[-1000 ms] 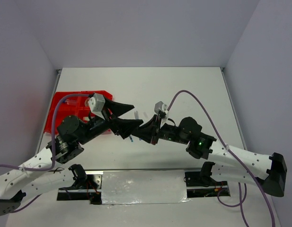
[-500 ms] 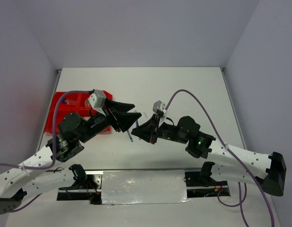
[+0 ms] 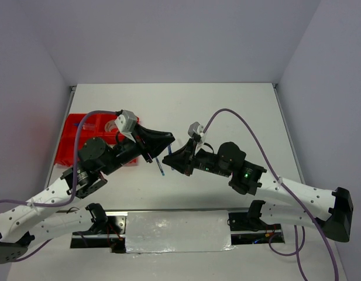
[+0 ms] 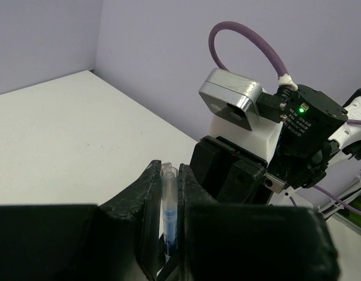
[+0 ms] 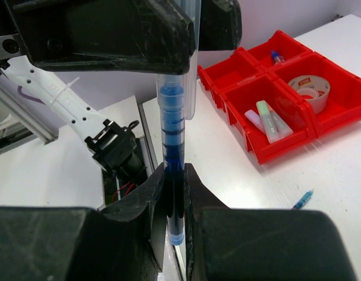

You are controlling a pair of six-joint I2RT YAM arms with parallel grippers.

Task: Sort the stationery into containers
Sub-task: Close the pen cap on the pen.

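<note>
A thin blue pen (image 5: 171,134) with a clear cap (image 4: 168,184) is held between both arms above the table. My right gripper (image 5: 174,175) is shut on its blue barrel. My left gripper (image 4: 168,175) is shut on the capped end, its black fingers (image 5: 139,29) filling the top of the right wrist view. In the top view the two grippers (image 3: 168,141) (image 3: 170,158) meet tip to tip at mid-table. The red tray (image 3: 69,137) lies at the left; its compartments hold a tape roll (image 5: 310,88), pastel markers (image 5: 268,120) and a blue pen (image 5: 277,57).
Another thin blue pen (image 3: 161,168) lies loose on the white table under the grippers, also seen as a pen (image 5: 303,199) in the right wrist view. The left arm's base and cables (image 5: 119,149) stand at the table's near edge.
My left gripper has gone from wide open to shut on the pen's capped end while shifting slightly right. The right gripper has kept its grip on the barrel.
</note>
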